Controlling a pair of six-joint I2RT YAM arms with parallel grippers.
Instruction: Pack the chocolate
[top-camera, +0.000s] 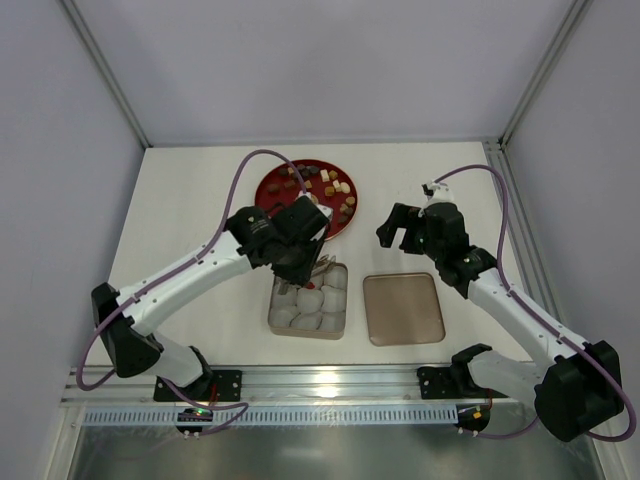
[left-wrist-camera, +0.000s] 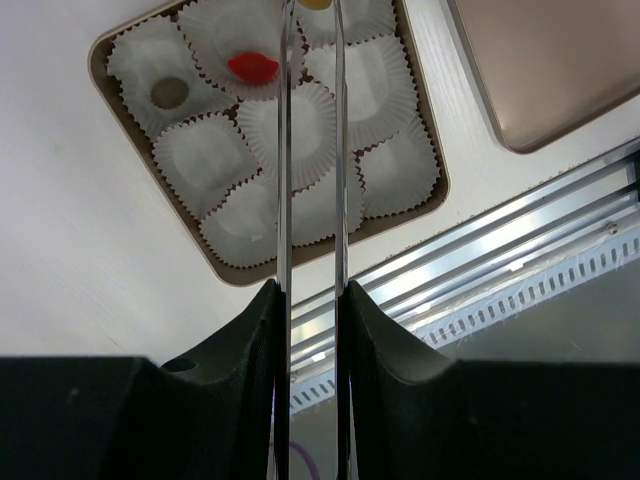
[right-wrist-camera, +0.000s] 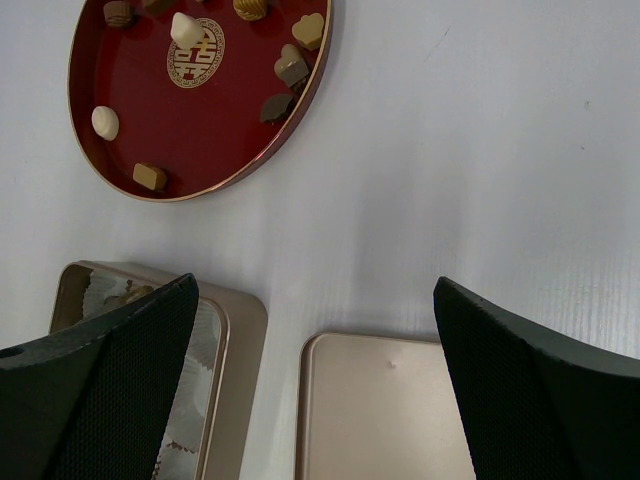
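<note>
The chocolate (top-camera: 325, 185) lies scattered as several small brown, tan and cream pieces on a red plate (top-camera: 268, 190) at the back. My left gripper (top-camera: 318, 258) hangs over the far edge of a gold box (top-camera: 274, 320) lined with white paper cups. In the left wrist view the thin metal blades of a pair of tongs stand narrow and parallel, and my left gripper (left-wrist-camera: 312, 20) is shut on the tongs, with a tan chocolate (left-wrist-camera: 314, 3) at the tips. Two cups hold a red candy (left-wrist-camera: 253, 66) and a dark round piece (left-wrist-camera: 170, 92). My right gripper (top-camera: 405, 228) hovers open and empty, right of the plate.
The box's gold lid (top-camera: 403, 308) lies flat to the right of the box, below my right gripper (right-wrist-camera: 315, 282). The right wrist view shows the plate's rim (right-wrist-camera: 225, 180), the box's corner (right-wrist-camera: 240, 330) and the lid (right-wrist-camera: 385, 410). A metal rail (top-camera: 330, 385) runs along the near edge.
</note>
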